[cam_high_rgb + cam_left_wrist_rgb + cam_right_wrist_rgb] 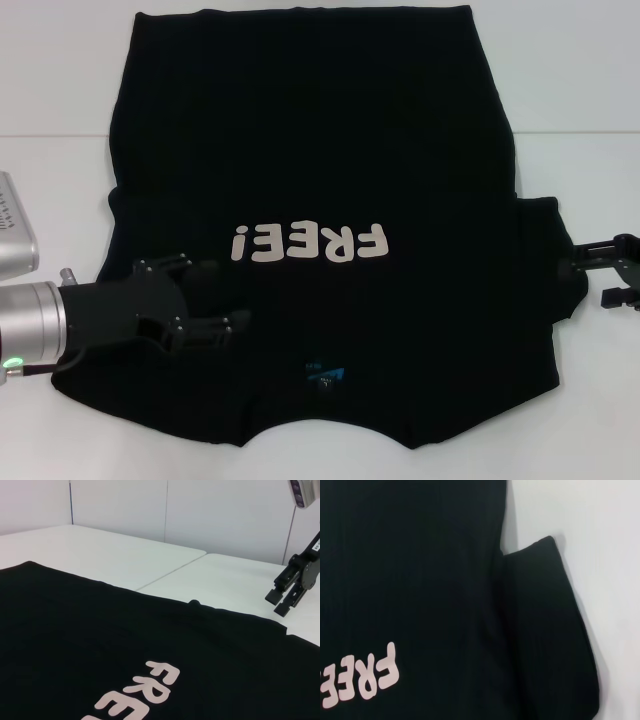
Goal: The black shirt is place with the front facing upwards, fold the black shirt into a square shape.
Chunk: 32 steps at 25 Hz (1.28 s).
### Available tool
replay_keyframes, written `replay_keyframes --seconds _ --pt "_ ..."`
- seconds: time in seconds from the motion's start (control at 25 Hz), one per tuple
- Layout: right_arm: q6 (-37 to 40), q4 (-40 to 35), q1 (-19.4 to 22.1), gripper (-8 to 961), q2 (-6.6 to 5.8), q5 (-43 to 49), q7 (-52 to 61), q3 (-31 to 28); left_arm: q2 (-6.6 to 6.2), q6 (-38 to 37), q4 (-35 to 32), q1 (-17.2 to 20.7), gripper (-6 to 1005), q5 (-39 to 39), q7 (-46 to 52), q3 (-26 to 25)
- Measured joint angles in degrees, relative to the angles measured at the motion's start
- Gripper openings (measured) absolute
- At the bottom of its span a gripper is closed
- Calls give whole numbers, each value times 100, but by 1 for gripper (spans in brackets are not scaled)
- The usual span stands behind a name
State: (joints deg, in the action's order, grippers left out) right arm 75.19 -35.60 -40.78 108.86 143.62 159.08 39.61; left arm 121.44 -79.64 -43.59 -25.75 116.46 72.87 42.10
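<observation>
The black shirt (320,170) lies spread flat on the white table (570,70), front up, its pale "FREE!" lettering (307,243) across the chest and the small blue neck tag (325,375) at the collar on my side. A seam in the table (55,135) runs crosswise under the shirt's upper half. A grey part of my left arm is above the table just off the shirt's left sleeve.

Bare table surrounds the shirt on the left, right and far sides; the hem reaches the far edge of the head view. The right sleeve (545,625) lies flat, its cuff edge exposed against the table.

My left gripper (232,322) hovers over the shirt's left shoulder area, below the lettering, fingers open and above the fabric. My right gripper (618,270) sits just off the right sleeve cuff, fingers spread, holding nothing.
</observation>
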Motion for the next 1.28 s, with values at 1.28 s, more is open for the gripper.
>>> replay_keyframes --seconds 1.28 --pt "-168 367 -183 882 6 -20 -5 61 -39 144 62 5 833 0 25 0"
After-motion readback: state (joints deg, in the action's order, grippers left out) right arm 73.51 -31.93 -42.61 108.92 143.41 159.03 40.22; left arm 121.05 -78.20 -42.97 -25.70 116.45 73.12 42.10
